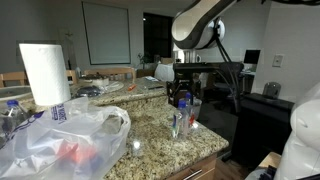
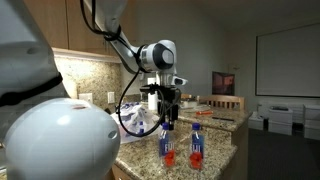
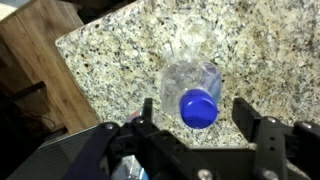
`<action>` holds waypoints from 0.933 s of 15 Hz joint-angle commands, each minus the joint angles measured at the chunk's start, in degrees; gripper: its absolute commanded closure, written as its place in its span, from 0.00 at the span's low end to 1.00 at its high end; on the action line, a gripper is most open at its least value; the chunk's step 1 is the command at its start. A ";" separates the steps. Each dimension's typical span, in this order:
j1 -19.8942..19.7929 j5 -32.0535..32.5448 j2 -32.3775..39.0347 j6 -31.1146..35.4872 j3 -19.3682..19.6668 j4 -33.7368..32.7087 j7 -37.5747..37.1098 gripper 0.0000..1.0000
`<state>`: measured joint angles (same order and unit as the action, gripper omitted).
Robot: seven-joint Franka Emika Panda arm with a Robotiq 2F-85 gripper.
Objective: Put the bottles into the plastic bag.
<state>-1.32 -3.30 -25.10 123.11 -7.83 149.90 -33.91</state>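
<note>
Two clear bottles with blue caps stand near the corner of the granite counter in both exterior views, one right under my gripper and one beside it. From the wrist camera I look straight down on a blue cap. My gripper is open, its fingers apart on either side of the cap and not touching it. The plastic bag lies crumpled on the counter left of the gripper, with a red-labelled bottle showing through the film. The bag lies behind the arm.
A tall white paper-towel roll stands behind the bag. Another bottle sits at the far left. The counter's edge runs close to the standing bottles, with a drop to the wood floor beyond. The counter's front edge is near.
</note>
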 commanded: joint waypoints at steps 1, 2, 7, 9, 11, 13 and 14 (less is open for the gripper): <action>0.21 -0.22 -0.39 -3.13 0.06 -0.66 1.13 0.49; 0.18 -0.07 -0.31 -3.81 0.01 -0.78 1.06 0.57; 0.45 -0.71 -0.18 -7.49 0.52 -1.83 2.11 0.88; 0.60 -0.85 0.13 -8.34 0.71 -2.59 2.91 0.91; 0.74 -0.66 0.26 -7.43 0.92 -4.02 5.01 0.91; 1.07 -0.81 0.38 -5.50 1.28 -6.52 8.75 0.91; 1.25 -0.69 0.38 -4.42 1.44 -7.92 10.67 0.91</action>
<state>-1.14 -3.34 -25.06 117.16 -7.56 145.72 -28.89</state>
